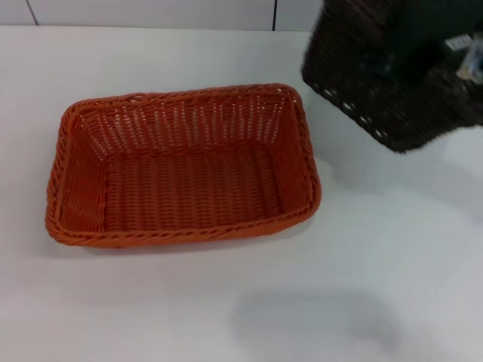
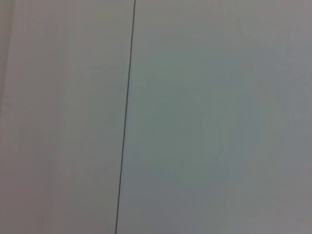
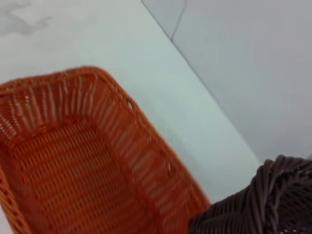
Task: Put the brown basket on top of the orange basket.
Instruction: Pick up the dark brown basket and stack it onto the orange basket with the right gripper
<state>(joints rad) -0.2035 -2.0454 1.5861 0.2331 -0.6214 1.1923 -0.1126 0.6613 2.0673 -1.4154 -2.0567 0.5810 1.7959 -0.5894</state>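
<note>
The orange basket [image 1: 181, 173] sits empty on the white table, left of centre in the head view. The brown basket [image 1: 362, 83] hangs tilted in the air at the far right, above the table and beside the orange basket's far right corner, apart from it. My right gripper [image 1: 441, 56] shows as a dark shape at the brown basket's rim and holds it up. In the right wrist view the brown basket's braided rim [image 3: 263, 204] is close by, with the orange basket [image 3: 73, 156] below it. My left gripper is out of view.
The white table [image 1: 392, 226] runs back to a pale wall with a dark seam [image 1: 274, 13]. A soft shadow [image 1: 317, 317] lies on the table near its front edge. The left wrist view shows only a plain pale surface with a thin dark line [image 2: 126, 117].
</note>
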